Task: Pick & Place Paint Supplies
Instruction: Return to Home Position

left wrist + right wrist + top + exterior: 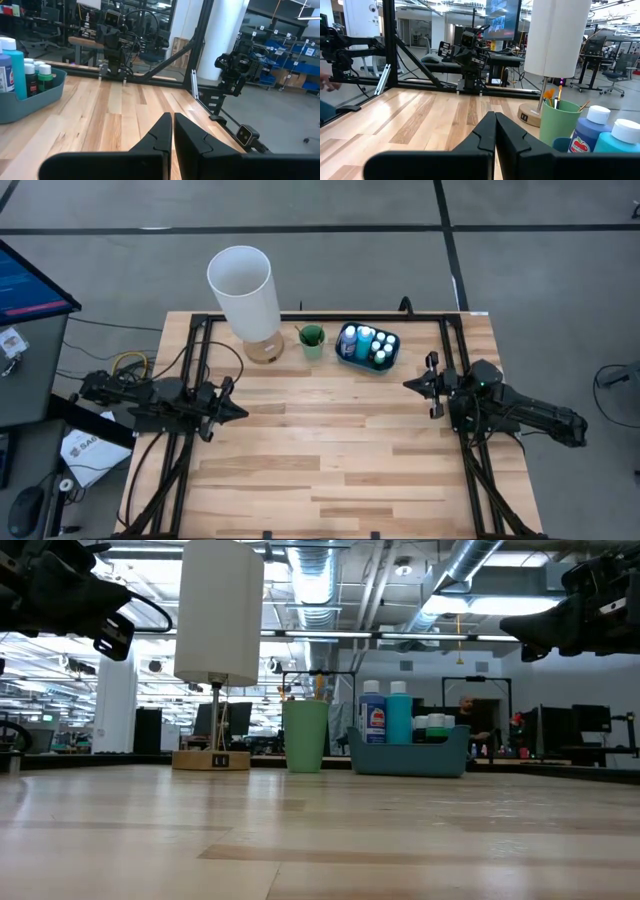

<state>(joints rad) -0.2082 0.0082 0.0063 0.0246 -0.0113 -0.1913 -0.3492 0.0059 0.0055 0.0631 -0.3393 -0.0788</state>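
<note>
Wooden table (330,460) in open workshop, left gripper (238,411) and right gripper (410,384) closed, brushes (559,97) seemingly in cup (560,122)

- The left arm (150,395) was folded low at the 9 o'clock side of the counter (330,470), pointing toward 3 o'clock.
- The left gripper (238,411) hung clear above the counter, its fingers (160,136) pressed together along their length.
- The right arm (520,412) sat opposite at the 3 o'clock side, pointing toward 9 o'clock.
- The right gripper (410,384) was likewise raised off the counter, its fingers (485,134) closed tip to tip.
</note>
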